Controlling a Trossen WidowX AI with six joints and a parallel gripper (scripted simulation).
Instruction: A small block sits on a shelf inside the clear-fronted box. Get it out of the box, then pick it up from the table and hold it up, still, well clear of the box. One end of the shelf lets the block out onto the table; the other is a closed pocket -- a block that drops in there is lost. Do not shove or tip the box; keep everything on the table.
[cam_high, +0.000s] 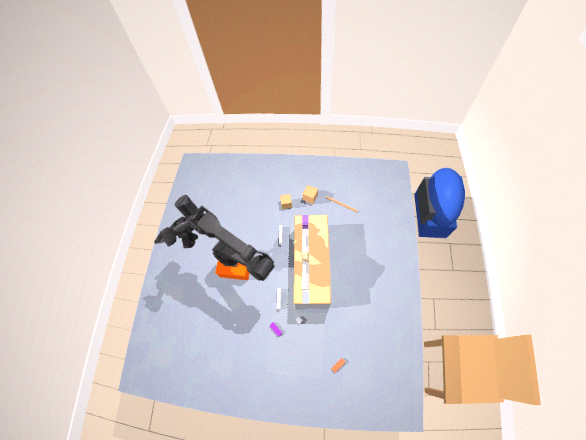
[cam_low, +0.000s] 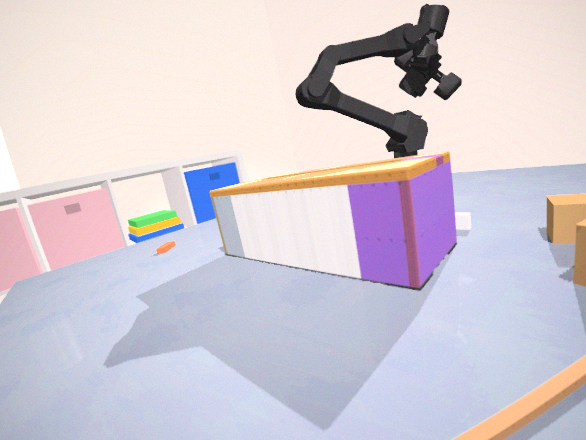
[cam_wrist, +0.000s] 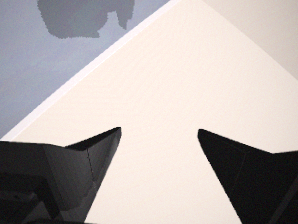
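Observation:
The box (cam_high: 318, 292) (cam_low: 300, 235) stands upright right of the arm's base in the top view, with a yellow top, a lengthwise slot, and one purple end. A small tan shape (cam_high: 305, 256) shows in the slot about midway; it looks like the block on the shelf, but its height is unclear. The box's front is hidden in the exterior view. My gripper (cam_high: 173, 242) (cam_low: 430, 91) (cam_wrist: 159, 131) is open and empty, raised high on the far side of the arm's base from the box. The wrist view shows neither box nor block.
A grey cube (cam_high: 300, 320), a purple block (cam_high: 276, 329) and an orange block (cam_high: 338, 365) (cam_low: 165, 247) lie past the box's non-purple end. White bars (cam_high: 280, 235) (cam_high: 279, 299) stand before its front. Two tan cubes (cam_high: 286, 201) (cam_high: 310, 194) and a stick (cam_high: 342, 204) lie beyond the purple end.

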